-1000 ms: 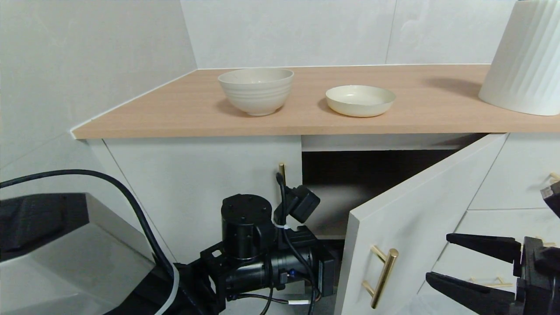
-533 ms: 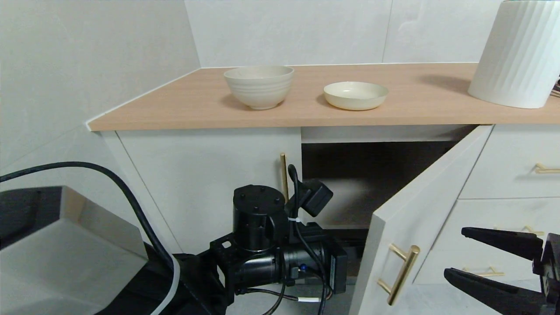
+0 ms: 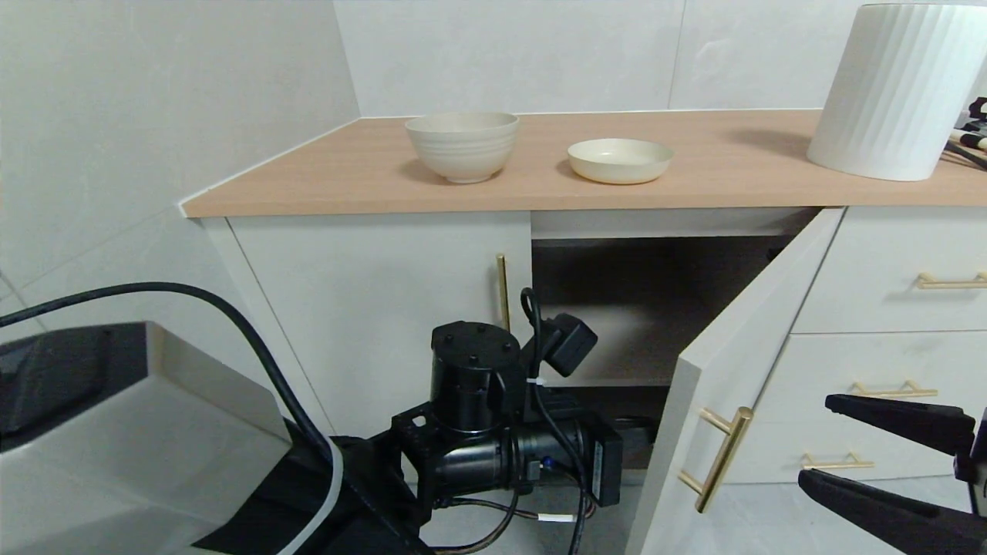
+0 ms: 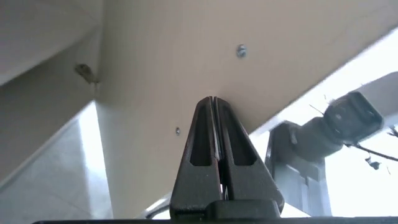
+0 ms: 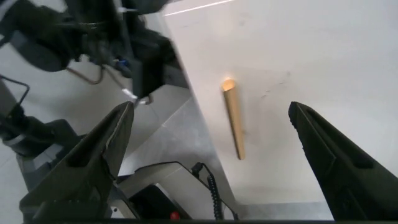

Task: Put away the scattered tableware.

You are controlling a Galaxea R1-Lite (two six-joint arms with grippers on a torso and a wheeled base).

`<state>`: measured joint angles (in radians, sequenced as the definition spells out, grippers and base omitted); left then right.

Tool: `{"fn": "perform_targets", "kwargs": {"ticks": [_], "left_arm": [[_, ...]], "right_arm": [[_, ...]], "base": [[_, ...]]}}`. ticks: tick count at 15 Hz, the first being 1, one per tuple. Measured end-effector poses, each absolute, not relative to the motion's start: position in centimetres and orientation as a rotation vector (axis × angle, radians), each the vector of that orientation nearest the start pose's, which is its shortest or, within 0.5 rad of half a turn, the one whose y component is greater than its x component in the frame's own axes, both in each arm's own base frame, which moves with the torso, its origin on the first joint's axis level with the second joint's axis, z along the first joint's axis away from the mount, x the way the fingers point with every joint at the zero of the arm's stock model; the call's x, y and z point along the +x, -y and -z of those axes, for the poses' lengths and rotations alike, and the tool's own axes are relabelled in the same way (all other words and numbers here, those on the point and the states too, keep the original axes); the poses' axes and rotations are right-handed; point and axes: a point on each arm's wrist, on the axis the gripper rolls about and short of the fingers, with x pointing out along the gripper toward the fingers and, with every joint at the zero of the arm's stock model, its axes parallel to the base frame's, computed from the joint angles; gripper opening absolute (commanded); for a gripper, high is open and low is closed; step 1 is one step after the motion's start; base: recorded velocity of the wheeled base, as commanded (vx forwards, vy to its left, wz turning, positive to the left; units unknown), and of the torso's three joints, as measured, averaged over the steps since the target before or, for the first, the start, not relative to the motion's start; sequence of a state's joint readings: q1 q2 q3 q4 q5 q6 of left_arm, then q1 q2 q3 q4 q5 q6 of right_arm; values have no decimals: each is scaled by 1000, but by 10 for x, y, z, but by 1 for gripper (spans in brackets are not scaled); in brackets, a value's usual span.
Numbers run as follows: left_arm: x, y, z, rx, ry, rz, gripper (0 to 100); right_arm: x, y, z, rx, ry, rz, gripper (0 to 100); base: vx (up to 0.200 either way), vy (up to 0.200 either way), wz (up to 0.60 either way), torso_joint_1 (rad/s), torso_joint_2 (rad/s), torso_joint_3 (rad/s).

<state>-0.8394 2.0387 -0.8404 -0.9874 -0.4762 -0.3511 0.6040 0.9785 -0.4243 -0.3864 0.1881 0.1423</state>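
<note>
Finding the tableware up on the wooden bench (image 3: 740,169): a deep ribbed bowl (image 3: 463,145) toward the left corner and a shallow dish (image 3: 620,159) to its right, near but not touching, both sitting upright with rims facing up. Standing farther right on the same bench, well apart from the dish, a tall white ribbed container (image 3: 898,92). Hanging open below the bench, a cupboard door (image 3: 740,362) with a brass handle (image 3: 721,459), swinging out toward the right and baring a dark cupboard (image 3: 640,293). Holding the left claw (image 4: 213,102) pressed fully closed and empty, low down in front of that opening, pointing nearly level at a pale panel (image 4: 161,62) dotted with screws. Holding the right claw (image 3: 816,439) spread wide with nothing in it, low at the far right, just outside the door and facing the handle. Judging the relation that matters: both pieces lying above and ahead of both claws, beyond the bench edge. Seeing the left arm roughly beneath the gap between bowl and dish, so seeming nearer the bowl, and the right claw seeming better placed for the dish, though hemmed in sideways by the door. Being round, offering no long axis; probably calling for a rim grip from above, then a descent into the cupboard beneath.
</note>
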Motion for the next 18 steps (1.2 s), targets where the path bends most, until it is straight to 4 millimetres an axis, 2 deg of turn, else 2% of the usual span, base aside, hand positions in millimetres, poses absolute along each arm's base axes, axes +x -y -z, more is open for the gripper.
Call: {"fn": "perform_targets", "kwargs": {"ticks": [2, 4, 8, 11, 15, 18], "left_arm": [[239, 283, -112, -255, -461, 1253, 0], [244, 287, -115, -254, -476, 1236, 0], [255, 301, -123, -254, -464, 1207, 0], [256, 306, -120, -250, -471, 1203, 0], [247, 316, -118, -241, -473, 1209, 0], [227, 335, -121, -228, -477, 1270, 0]], "right_arm": [[97, -72, -206, 101, -216, -775, 100], [98, -71, -208, 104, -204, -769, 100], [100, -65, -222, 121, -147, -722, 100], [100, -62, -229, 131, -113, -700, 100], [99, -60, -242, 144, -65, -698, 100], [98, -60, -256, 168, -23, -703, 100]], "base": [[0, 0, 0, 0, 0, 0], [-200, 0, 0, 10, 7, 2], [0, 0, 0, 0, 0, 0], [0, 0, 0, 0, 0, 0], [0, 0, 0, 0, 0, 0], [0, 0, 0, 0, 0, 0]]}}
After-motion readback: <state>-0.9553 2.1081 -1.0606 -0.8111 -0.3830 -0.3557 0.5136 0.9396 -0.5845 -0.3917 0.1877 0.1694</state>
